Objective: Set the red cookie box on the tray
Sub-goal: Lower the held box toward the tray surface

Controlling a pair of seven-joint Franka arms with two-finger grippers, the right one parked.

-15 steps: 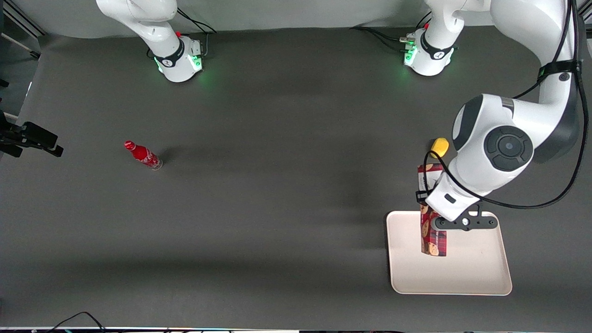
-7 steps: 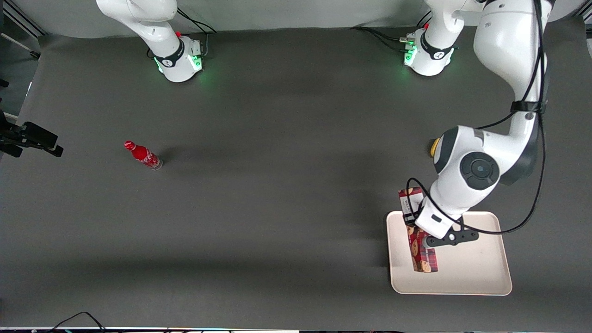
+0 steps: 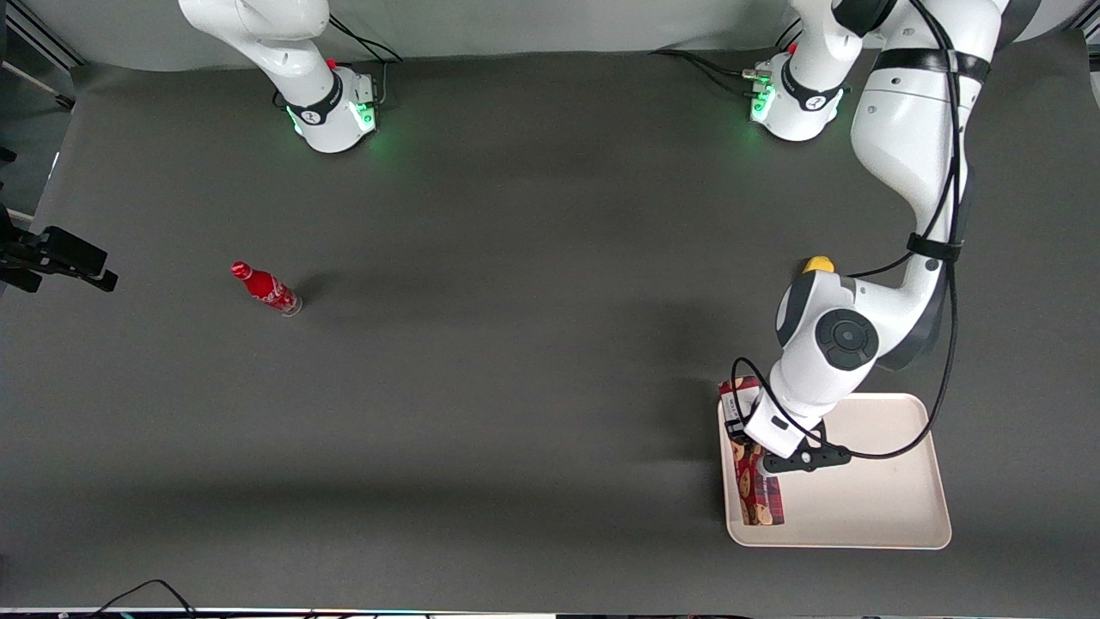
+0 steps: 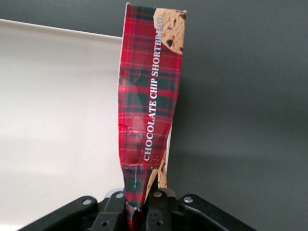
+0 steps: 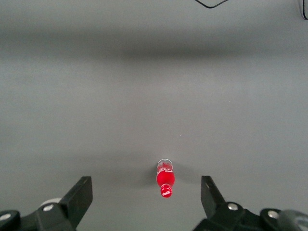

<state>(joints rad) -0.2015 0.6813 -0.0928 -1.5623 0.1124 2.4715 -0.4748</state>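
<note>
- The gripper [image 4: 140, 204] pinches the red cookie box [image 4: 150, 91] — glossy plaid carton, "CHOCOLATE CHIP SHORTBREAD" in white.
- Under it, the box overhangs the smooth cream tray [image 3: 868, 507] at its edge.

I read the red cookie box [image 4: 151, 91] as glossy printed card, plaid with white lettering; its skin looks creased and dented where the gripper [image 4: 142, 204] pinches it between matt black, plastic-looking fingers [image 4: 156, 211]. The tray [image 3: 868, 507] looks like smooth cream plastic with a soft sheen. The table cover [image 3: 516, 344] appears a matt dark grey, cloth-like sheet. At 9 o'clock from the tray, toward the parked arm's end, the small red bottle [image 3: 266, 289] looks glossy. I note the left arm's shells [image 3: 825, 344] as shiny white plastic.
</note>
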